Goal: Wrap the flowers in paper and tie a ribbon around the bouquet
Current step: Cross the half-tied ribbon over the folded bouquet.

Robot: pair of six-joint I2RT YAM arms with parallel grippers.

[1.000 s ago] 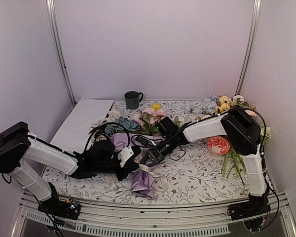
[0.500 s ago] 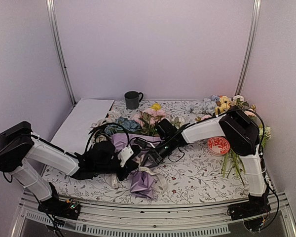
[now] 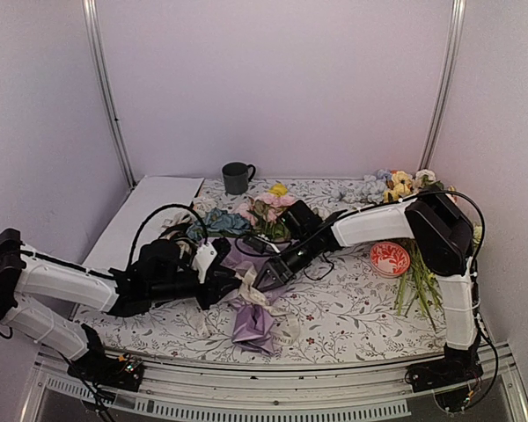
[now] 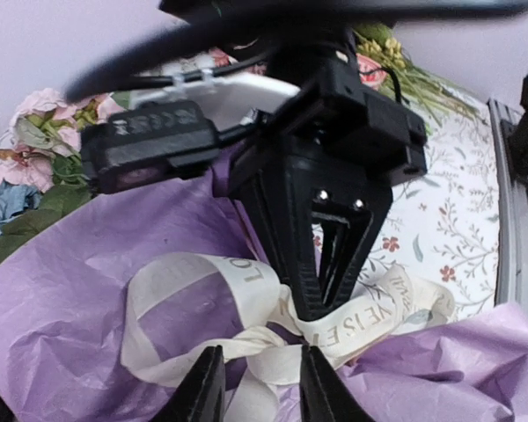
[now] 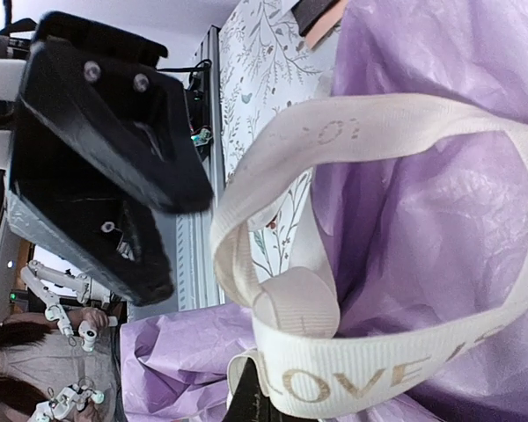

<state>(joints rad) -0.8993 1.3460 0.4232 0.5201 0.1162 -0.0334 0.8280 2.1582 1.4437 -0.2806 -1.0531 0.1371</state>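
Tightening my ribbon (image 4: 238, 271) knot near the table's (image 3: 352, 325) near edge; right gripper (image 4: 321, 306) pinches ribbon, left gripper (image 4: 255, 389) spread; I'd pull slowly.

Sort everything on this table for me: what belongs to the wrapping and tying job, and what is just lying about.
Job in hand: lilac paper, cream ribbon, bunched flowers.
Lying about: grey mug, flat white sheet, red patterned dish, loose flower pile.

The floral-cloth table (image 3: 352, 325) carries bouquet (image 3: 253, 323), mug (image 3: 238, 178), white sheet (image 3: 145, 220), red dish (image 3: 390, 258)
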